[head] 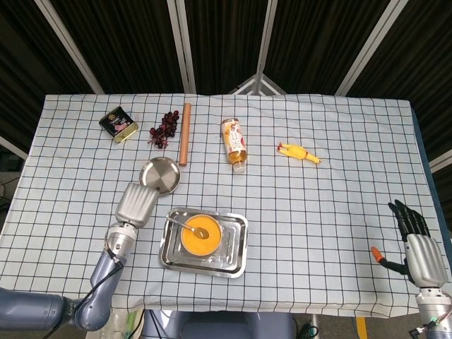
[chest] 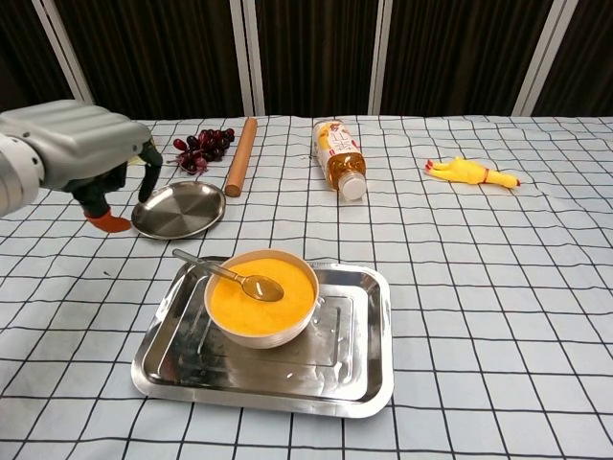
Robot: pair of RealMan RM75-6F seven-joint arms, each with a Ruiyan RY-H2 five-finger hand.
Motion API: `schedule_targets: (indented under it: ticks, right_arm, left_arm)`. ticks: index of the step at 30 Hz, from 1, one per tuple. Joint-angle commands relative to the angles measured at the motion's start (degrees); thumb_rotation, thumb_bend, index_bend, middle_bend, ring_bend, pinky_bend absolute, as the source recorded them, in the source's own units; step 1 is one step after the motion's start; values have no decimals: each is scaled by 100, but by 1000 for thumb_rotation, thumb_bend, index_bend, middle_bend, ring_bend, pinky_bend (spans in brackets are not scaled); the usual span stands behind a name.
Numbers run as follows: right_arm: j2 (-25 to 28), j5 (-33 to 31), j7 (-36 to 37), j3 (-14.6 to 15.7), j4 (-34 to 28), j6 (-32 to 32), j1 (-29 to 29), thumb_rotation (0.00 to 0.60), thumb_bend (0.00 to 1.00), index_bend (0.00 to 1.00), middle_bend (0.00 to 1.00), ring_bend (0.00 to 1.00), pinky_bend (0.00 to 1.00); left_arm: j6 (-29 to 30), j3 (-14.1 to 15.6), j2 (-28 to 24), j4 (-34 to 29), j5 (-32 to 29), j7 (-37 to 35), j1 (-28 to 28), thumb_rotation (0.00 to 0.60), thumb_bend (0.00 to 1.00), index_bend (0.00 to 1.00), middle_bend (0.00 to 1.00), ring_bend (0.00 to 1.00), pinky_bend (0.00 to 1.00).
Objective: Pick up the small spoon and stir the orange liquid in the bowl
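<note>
**Spoon still in the bowl, left hand hovering beside it**

Plainly, the small spoon (chest: pixel 227 273) lay untouched, its scoop resting on the orange liquid (chest: pixel 261 294) and its handle slanting up over the rim of the bowl (chest: pixel 287 328) toward the robot's left. The bowl sat in a steel tray (chest: pixel 359 374) near the front edge of the table (head: pixel 339 176).

The left hand (chest: pixel 81 144) hung above the cloth just left of the tray, beside the round steel plate (chest: pixel 178 209). It held nothing; its fingers (chest: pixel 148 172) pointed down and apart, so it read as open. The right hand (head: pixel 418 248) rested well away at the table's right front corner, fingers spread and empty.

The grasp looked like the risky step. The handle was thin, glossy and propped only on the bowl's rim, so a clumsy touch would likely tip it or slide the spoon into the liquid. The bowl stood loose in the tray; a sideways push from the broad palm could shove it or slop the contents over the edge. The steel plate lay close to the left hand's path and might be knocked on the way across. The rolling pin (chest: pixel 239 155), grapes (chest: pixel 201 149), bottle (chest: pixel 338 158) and rubber chicken (chest: pixel 469 173) lay farther back, well clear of the route.
</note>
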State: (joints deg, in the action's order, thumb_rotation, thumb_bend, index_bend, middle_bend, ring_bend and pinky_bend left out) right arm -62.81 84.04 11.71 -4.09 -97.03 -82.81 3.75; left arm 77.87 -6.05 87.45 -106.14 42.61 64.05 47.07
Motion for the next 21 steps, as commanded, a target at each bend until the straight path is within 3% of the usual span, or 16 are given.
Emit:
schedule_targets:
  ticks: [1, 21]
  right_arm:
    - [6, -12, 12, -5, 5, -12, -10, 600, 322, 0, 0, 0, 0]
    - [26, -48, 18, -4, -22, -17, -37, 600, 323, 0, 0, 0, 0]
  left_arm:
    - [-95, -134, 213, -42, -338, 334, 221, 600, 360, 527, 975, 933, 954]
    - [-5, -37, 812, 61, -712, 744, 524, 600, 394, 488, 974, 933, 954]
